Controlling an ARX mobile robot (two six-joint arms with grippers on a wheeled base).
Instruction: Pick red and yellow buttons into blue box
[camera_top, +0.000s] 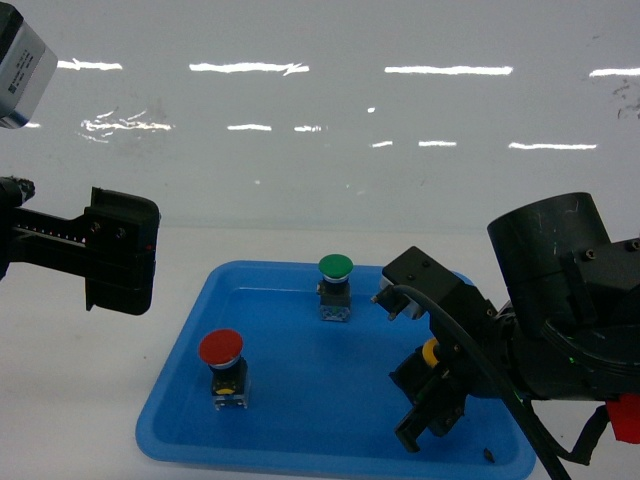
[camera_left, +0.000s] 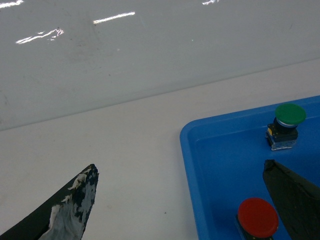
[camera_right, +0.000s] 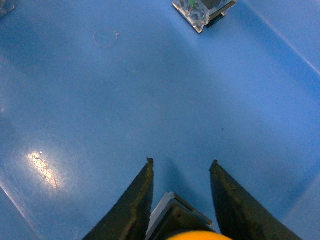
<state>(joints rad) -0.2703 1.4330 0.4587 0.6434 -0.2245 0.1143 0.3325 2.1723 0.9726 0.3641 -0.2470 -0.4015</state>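
The red button (camera_top: 221, 348) stands upright in the left part of a shallow blue tray (camera_top: 300, 420). It also shows at the bottom of the left wrist view as the red button (camera_left: 257, 216). My right gripper (camera_top: 430, 420) hangs over the tray's right side, closing on the yellow button (camera_top: 431, 352). In the right wrist view the yellow button (camera_right: 175, 217) sits between the fingers of the right gripper (camera_right: 181, 162), block body forward, yellow cap at the frame's bottom edge. My left gripper (camera_top: 120, 250) is open and empty above the table, left of the tray. The blue box is out of view.
A green-capped button (camera_top: 335, 267) stands upright at the tray's back middle, also seen as the green button (camera_left: 290, 114) from the left wrist. The tray (camera_left: 225, 165) rests on a white table in front of a glossy white wall. A small dark speck (camera_top: 488, 455) lies near the tray's front right.
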